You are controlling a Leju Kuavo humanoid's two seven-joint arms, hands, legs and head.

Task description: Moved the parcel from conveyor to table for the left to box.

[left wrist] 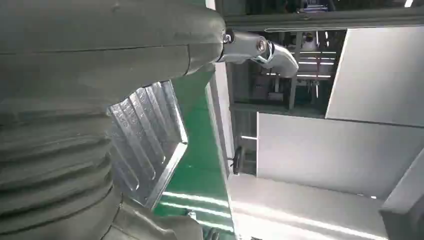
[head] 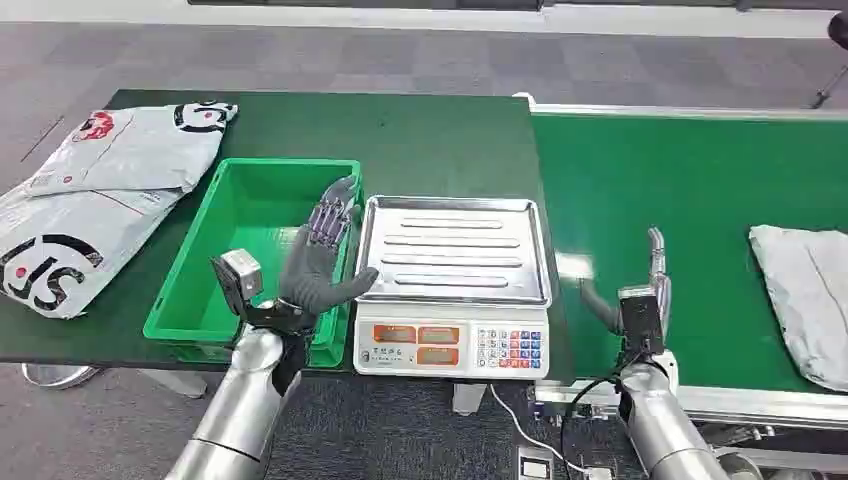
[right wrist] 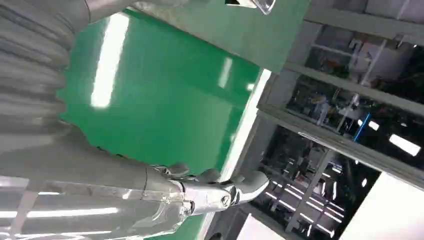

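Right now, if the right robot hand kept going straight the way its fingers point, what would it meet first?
Probably nothing: the right robot hand points up the bare conveyor belt. The grey parcel lies off to its side, though depth is hard to judge.

Silver arms, grey-gloved left hand, black cable at right wrist.

Large black letters that look like "SF" are printed on the grey mail bags lying at the left end of the desk, with a small red logo that cannot be read. The figures on the scale displays and keys are too small to be read.
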